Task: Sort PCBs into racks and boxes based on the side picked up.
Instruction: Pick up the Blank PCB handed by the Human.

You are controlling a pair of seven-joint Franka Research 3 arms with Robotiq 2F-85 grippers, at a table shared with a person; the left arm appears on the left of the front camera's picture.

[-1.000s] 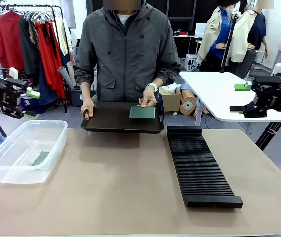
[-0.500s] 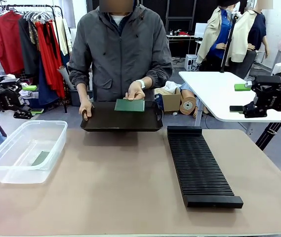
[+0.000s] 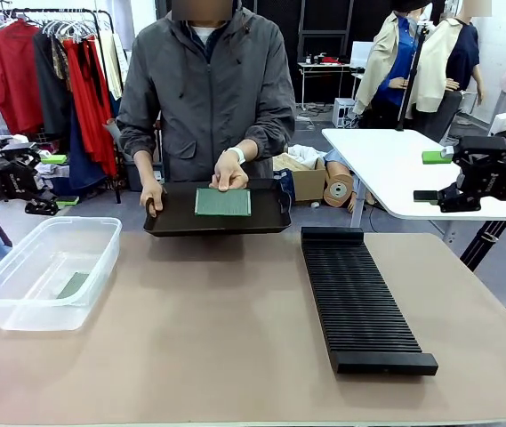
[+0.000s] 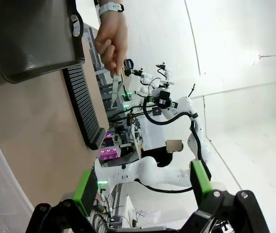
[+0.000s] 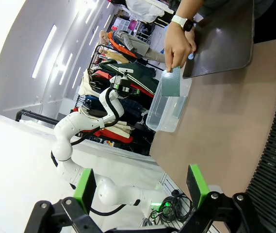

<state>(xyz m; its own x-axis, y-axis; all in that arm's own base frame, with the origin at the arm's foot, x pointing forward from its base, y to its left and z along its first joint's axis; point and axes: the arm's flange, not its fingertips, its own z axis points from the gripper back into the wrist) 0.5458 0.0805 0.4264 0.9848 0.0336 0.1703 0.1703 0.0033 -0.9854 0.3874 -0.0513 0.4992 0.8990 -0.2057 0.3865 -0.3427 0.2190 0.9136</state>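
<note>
A PCB (image 3: pixel 222 202) stands nearly upright at the far side of the table (image 3: pixel 190 356). The person's hand (image 3: pixel 228 175) pinches it by its top edge. Its lighter, finely patterned face is turned toward the robot. The right wrist view shows the same board (image 5: pixel 172 83) hanging from the fingers, thin and flat.

It is held just above a smooth black tray (image 3: pixel 159 227). The person's other hand (image 3: pixel 153 197) steadies the tray by its left end.

The board looks light and stiff, so it should not sag when held by one edge. Its faces look smooth and could slip, and the patterned side is probably easy to scratch. A good hold would likely be a pinch across the free lower edge or a side edge, away from the person's fingers.

A clear box (image 3: pixel 48 271) sits on the table near the robot's left, with a second PCB (image 3: pixel 73 285) lying flat inside. A long black slotted rack (image 3: pixel 359 298) lies toward the right, with no boards in it.

The left gripper (image 3: pixel 57 181) hangs beyond the table's left edge, well away from the board. Its wrist view shows the jaws spread with nothing between them. The right gripper (image 3: pixel 430 176) hangs off to the far right, also spread wide and holding nothing.
</note>
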